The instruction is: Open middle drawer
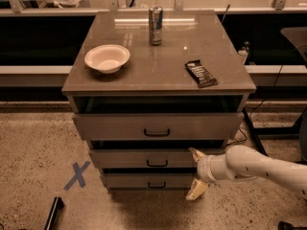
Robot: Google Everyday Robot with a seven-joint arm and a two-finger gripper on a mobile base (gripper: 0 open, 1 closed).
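Desk (158, 75) – a three-drawer unit with a brown top, standing on speckled floor (33, 147).

Robot arm (259, 166) – white, enters from the lower right and reaches left toward the desk's front right corner.

Top drawer (192, 127) stands out from the frame, with a dark gap above its front. Middle drawer (124, 158) sits below it, front set further back, with a dark strip showing above it too. Bottom drawer (129, 180) is lowest and set back again.

Pincer (192, 174) – released, the two fingers spread wide, one above the other. The upper finger lies against the right end of the middle drawer's front; the lower finger hangs by the right end of the bottom drawer. The middle drawer's black handle (157, 163) is to the pincer's left, apart from it and not grasped.

On the desk top: white bowl (107, 57) at left, upright drink can (155, 25) near the back centre, dark snack bar (201, 73) lying flat at right. All three well apart.

Floor, left of the desk: blue tape X (76, 175).
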